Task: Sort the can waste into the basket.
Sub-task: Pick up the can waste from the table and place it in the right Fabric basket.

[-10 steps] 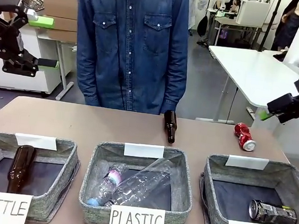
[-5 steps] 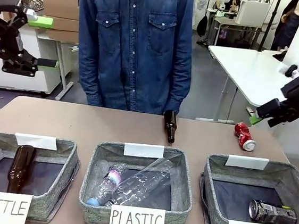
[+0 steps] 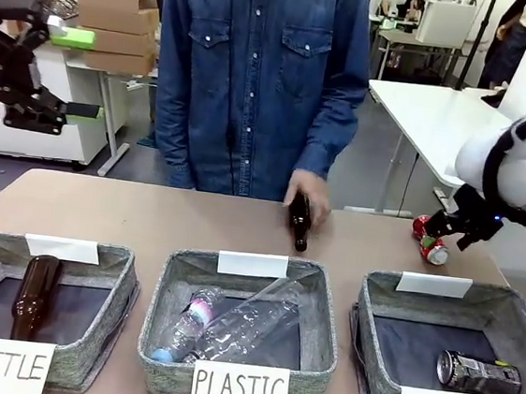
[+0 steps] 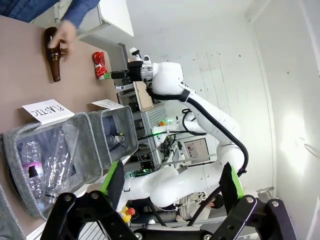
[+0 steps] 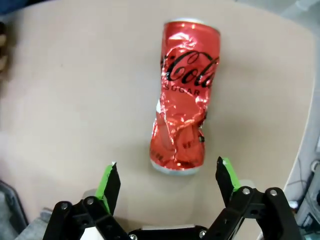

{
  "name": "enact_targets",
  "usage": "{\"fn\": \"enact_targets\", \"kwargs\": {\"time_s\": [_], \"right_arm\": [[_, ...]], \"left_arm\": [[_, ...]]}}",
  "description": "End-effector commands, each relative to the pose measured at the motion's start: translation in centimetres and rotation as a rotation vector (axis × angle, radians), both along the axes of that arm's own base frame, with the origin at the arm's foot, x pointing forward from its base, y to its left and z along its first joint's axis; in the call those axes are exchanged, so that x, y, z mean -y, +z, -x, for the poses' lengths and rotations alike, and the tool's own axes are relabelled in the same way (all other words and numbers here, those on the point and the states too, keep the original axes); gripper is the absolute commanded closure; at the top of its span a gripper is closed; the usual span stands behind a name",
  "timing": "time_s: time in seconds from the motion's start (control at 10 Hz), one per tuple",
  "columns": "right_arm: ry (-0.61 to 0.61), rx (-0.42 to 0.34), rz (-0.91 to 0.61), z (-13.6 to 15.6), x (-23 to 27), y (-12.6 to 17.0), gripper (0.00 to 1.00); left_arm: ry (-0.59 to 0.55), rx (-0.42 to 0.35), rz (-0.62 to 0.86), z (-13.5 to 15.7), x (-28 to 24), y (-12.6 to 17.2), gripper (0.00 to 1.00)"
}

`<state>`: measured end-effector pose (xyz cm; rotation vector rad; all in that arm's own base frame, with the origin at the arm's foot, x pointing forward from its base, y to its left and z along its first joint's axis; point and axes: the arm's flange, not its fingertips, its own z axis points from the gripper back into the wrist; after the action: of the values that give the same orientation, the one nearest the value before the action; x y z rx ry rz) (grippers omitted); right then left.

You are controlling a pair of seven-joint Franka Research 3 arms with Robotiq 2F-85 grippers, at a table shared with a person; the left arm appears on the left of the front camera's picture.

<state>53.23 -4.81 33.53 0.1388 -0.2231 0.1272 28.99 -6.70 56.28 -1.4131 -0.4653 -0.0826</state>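
Tan table: right claw released above red can, person's hand on brown bottle.

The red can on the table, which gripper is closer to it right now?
Right. The right gripper hangs just above the red can, jaws open and apart from it. The left gripper is raised at the table's far left side, jaws open.

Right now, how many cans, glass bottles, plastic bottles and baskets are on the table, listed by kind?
Cans: 2, red can on the table, black-and-silver can in the CAN basket
Brown glass bottles: 2
Clear plastic bottles: 2
Baskets: 3
Total: 9
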Motion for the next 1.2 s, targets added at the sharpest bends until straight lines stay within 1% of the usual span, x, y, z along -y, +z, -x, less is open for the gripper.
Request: {"fn": "enact_targets", "kwargs": {"time_s": [0.0, 0.1, 0.2, 0.5, 0.6, 0.7, 0.8, 0.9, 1.0, 1.1], "right_arm": [[-0.026, 0.009, 0.049, -1.1, -0.8, -0.1, 0.0], [-0.023, 0.024, 0.073, -1.5, -0.8, -1.0, 0.0], [-0.016, 0.055, 0.073, -1.7, -0.9, -1.4, 0.0], [-0.001, 0.083, 0.06, -1.6, -1.2, -1.9, 0.0], [-0.01, 0.092, 0.07, -1.6, -1.3, -2.0, 0.04], [-0.014, 0.095, 0.077, -1.5, -1.3, -2.1, 0.6], [-0.019, 0.099, 0.089, -1.4, -1.4, -2.2, 0.64], [-0.017, 0.104, 0.112, -1.4, -1.4, -2.4, 1.0], [-0.025, 0.121, 0.13, -1.5, -1.3, -2.7, 1.0], [-0.025, 0.116, 0.128, -1.4, -1.2, -2.8, 1.0]], "left_arm": [[-0.003, 0.001, 0.016, 0.1, 0.0, 0.2, 0.0], [-0.003, 0.001, 0.016, 0.1, 0.0, 0.2, 0.0], [-0.003, 0.001, 0.016, 0.1, 0.0, 0.2, 0.0], [-0.003, 0.001, 0.016, 0.1, 0.0, 0.2, 0.0], [-0.003, 0.001, 0.016, 0.1, 0.0, 0.2, 0.0], [-0.003, 0.001, 0.016, 0.1, 0.0, 0.2, 0.0], [-0.003, 0.001, 0.016, 0.1, 0.0, 0.2, 0.0], [-0.003, 0.001, 0.016, 0.1, 0.0, 0.2, 0.0], [-0.003, 0.001, 0.016, 0.1, 0.0, 0.2, 0.0], [-0.003, 0.001, 0.016, 0.1, 0.0, 0.2, 0.0]]}}
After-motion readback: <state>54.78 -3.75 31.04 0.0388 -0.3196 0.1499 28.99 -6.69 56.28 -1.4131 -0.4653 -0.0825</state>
